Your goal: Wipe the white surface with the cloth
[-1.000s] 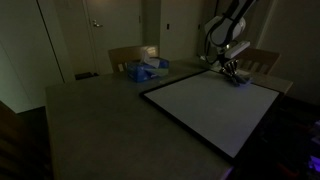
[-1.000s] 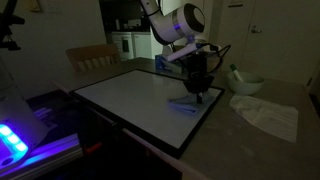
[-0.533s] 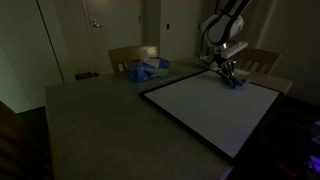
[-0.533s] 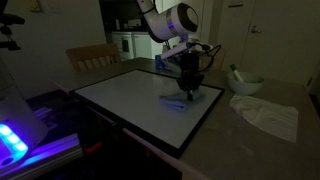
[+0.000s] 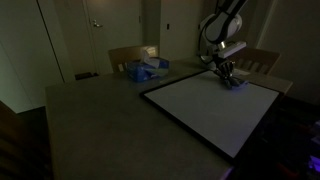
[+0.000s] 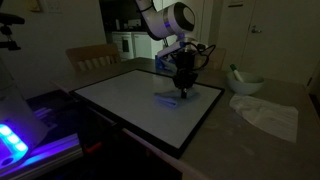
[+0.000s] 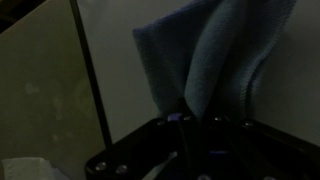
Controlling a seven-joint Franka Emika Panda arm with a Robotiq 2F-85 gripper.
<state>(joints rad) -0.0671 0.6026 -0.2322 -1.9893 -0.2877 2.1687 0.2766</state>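
- Moved since a sec ago: my gripper [image 6: 183, 90] & the cloth [image 6: 166, 97] slid a bit inward over the white surface [image 6: 115, 100].
- Jaws nearly shut, pinching cloth's top; its tail drags on white surface, near one edge.
- Progress, my guess: wipe underway, most of the area prob. still to do; too dim to see marks.

White rounded arm [image 6: 176, 17], black tool [image 6: 184, 90], dark cabling.

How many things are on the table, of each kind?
Boards: 1, the white surface
Cloths: 2, the cloth and a white rag
Bowls: 1, the bowl
Tissue boxes: 1, the blue-and-white box
Total: 5
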